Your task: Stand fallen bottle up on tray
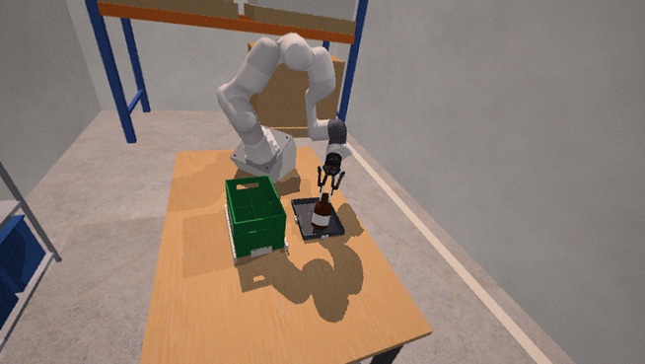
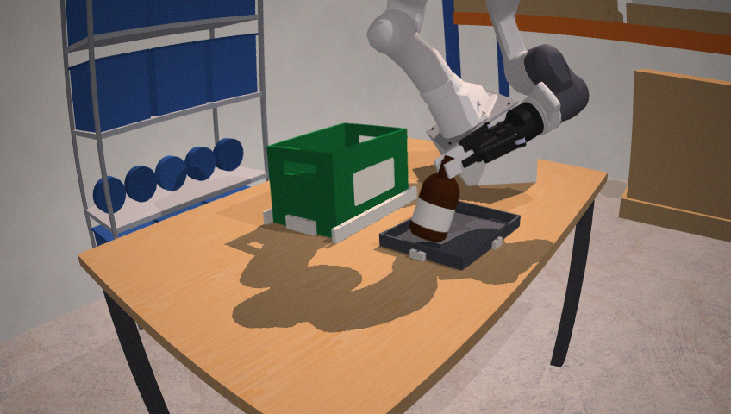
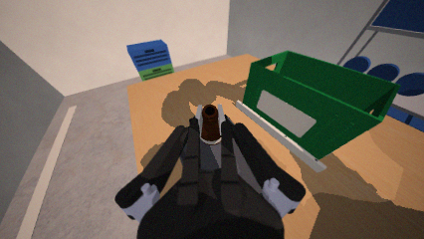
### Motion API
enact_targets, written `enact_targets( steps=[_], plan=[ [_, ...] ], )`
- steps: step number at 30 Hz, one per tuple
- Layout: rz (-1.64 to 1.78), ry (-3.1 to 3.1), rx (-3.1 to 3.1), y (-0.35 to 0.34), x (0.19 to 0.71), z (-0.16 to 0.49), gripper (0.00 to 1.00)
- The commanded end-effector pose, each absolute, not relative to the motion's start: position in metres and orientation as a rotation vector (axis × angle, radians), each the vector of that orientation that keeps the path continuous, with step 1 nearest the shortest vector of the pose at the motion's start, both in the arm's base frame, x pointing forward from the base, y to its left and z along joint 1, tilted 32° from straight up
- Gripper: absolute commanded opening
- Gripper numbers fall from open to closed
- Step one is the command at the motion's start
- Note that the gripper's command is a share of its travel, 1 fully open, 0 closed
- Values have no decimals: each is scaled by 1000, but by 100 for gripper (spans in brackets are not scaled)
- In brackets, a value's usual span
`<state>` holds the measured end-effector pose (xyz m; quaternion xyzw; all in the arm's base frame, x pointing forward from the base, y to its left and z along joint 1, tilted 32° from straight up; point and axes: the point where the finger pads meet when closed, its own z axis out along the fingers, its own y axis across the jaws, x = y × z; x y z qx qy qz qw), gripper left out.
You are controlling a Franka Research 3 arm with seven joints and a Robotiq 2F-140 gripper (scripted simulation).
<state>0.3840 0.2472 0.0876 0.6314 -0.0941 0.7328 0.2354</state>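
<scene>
one brown bottle (image 2: 434, 206). one dark tray (image 2: 464, 250). one green crate (image 2: 328, 177). one table (image 2: 317, 328), with two of its legs in the exterior view. one arm ending in one claw (image 2: 453, 159). five blue discs (image 2: 169, 172) in a row on the shelf rack (image 2: 97, 138) at the left of the frame.

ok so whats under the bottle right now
The dark tray floor lies under the tilted brown bottle, held by the neck. Its base hides any contact.
</scene>
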Motion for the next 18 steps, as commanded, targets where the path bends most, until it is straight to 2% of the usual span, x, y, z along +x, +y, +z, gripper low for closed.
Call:
enact_targets(
  steps=[1,18],
  plan=[
    [2019,-272,1732,246,386,86,0],
    [2019,-272,1732,244,388,80,0]
  ],
)
